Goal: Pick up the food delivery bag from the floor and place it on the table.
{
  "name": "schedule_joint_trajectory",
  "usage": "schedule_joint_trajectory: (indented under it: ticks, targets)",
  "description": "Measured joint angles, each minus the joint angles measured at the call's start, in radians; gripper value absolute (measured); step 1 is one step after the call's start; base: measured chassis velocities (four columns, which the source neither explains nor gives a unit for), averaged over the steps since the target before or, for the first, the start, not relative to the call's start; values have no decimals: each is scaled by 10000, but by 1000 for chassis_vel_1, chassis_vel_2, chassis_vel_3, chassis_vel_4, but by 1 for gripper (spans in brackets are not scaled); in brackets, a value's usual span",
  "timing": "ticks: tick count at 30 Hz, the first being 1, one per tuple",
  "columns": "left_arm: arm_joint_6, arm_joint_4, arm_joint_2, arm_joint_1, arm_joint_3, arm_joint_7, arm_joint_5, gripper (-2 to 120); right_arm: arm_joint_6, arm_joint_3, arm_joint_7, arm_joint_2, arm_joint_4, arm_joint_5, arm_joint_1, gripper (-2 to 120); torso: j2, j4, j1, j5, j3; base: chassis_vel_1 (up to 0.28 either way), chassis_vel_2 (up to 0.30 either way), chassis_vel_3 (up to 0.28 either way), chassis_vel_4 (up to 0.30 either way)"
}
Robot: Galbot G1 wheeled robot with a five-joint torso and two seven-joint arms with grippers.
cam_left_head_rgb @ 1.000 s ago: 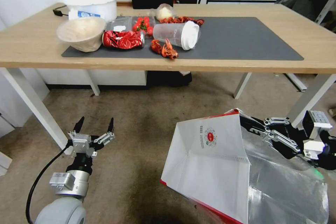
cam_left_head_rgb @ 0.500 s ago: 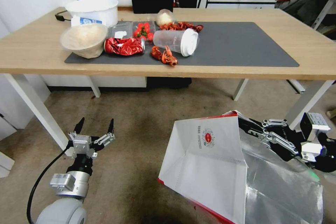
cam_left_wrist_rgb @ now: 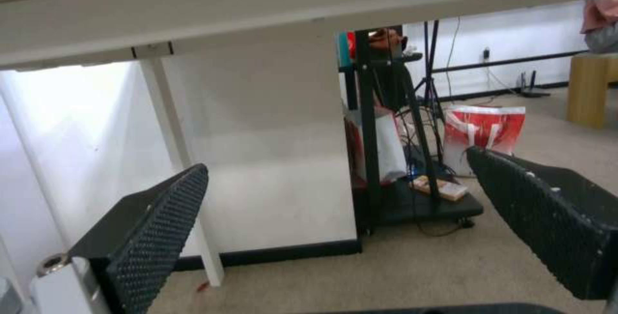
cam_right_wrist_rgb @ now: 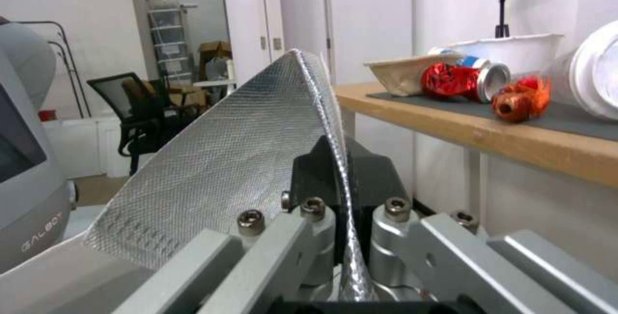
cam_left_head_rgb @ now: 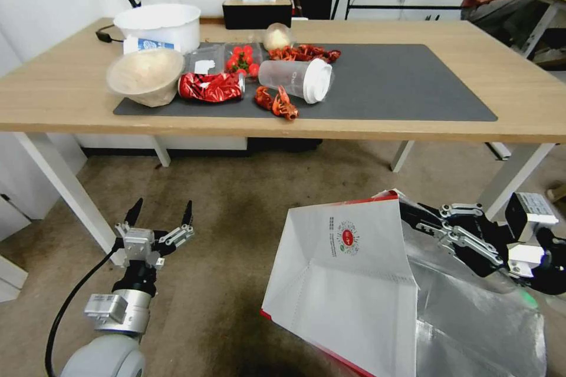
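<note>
At lower right our right gripper pinches the food delivery bag's rim; our left gripper hangs open at lower left.

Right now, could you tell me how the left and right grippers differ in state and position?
The left gripper is open and holds nothing, well above the floor; the right gripper is shut on the food delivery bag, pinching its foil rim. Only the left sits below the tabletop; the right is about level with it.

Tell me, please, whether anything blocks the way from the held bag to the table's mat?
Nothing visible does. The right claw grips the white foil-lined tote bag in front of the light-wood table; the dark grey mat's right half lies bare.
</note>
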Motion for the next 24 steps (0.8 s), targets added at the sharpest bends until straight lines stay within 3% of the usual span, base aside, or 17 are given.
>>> schedule_joint_trajectory:
  ticks: [24]
  targets:
    - [-66, 74, -32, 3, 39, -39, 177, 100, -46, 77, 166, 43, 104, 72, -55, 0, 987, 0, 340, -1, 645, 0, 0, 0, 0]
